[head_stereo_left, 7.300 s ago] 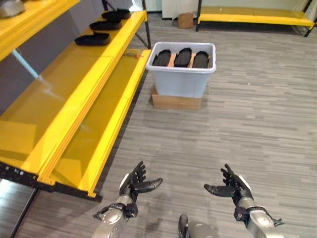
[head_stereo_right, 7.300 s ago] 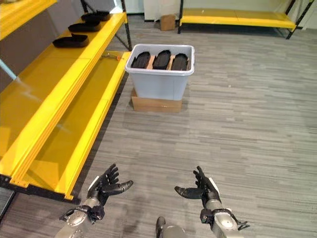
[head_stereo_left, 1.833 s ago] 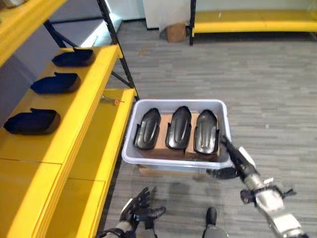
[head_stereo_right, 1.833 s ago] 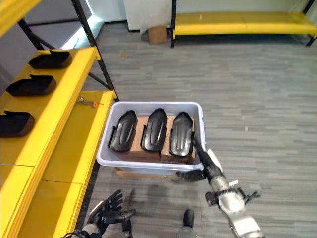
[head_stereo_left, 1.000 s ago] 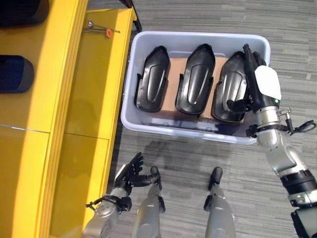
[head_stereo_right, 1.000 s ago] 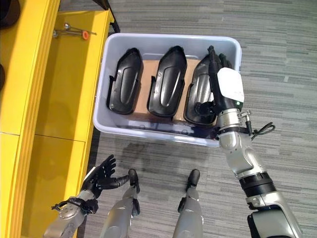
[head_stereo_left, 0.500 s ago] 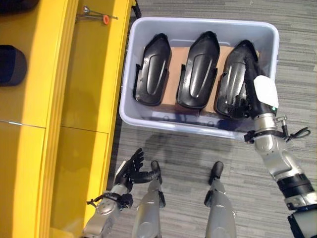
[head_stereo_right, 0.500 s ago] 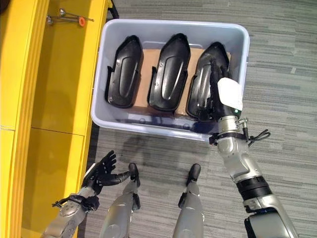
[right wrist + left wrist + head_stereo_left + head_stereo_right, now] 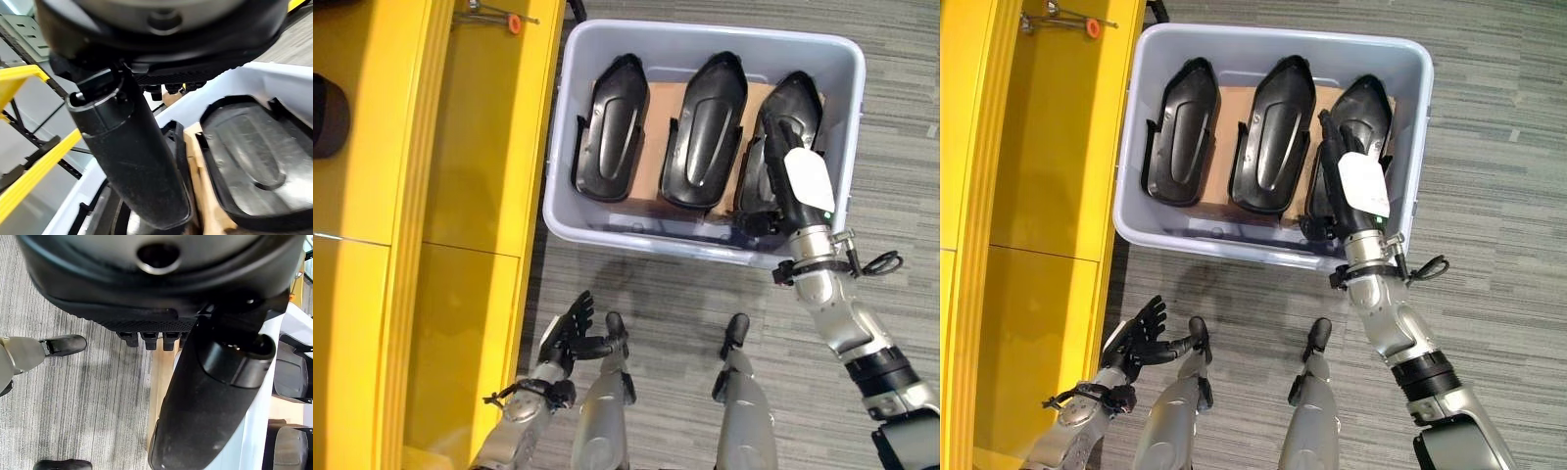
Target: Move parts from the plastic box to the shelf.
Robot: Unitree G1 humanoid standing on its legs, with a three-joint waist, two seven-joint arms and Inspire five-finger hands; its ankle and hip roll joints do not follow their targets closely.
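Note:
The pale plastic box [image 9: 560, 147] stands on a cardboard box with three black moulded parts lying side by side on cardboard. My right hand [image 9: 800, 181] reaches over the near rim. Its straight fingers lie along the right-hand part [image 9: 802, 101], the thumb [image 9: 132, 156] stretched out near that part's near end; the hand is open. The middle part [image 9: 705, 127] and the left part [image 9: 607, 127] are untouched. My left hand [image 9: 563, 338] hangs low, in front of the box, open and holding nothing. The yellow shelf [image 9: 460, 147] runs along the left.
A black part [image 9: 323, 117] lies on the shelf's upper tier at the left edge. A small tool with an orange handle [image 9: 494, 17] rests on the lower tier near the box's far corner. Grey plank floor [image 9: 901, 147] surrounds the box on the right.
I have come up close to the box and the right hand has reached into it. In the last half second it slid a little leftwards onto the right-hand part. The left hand stays low.

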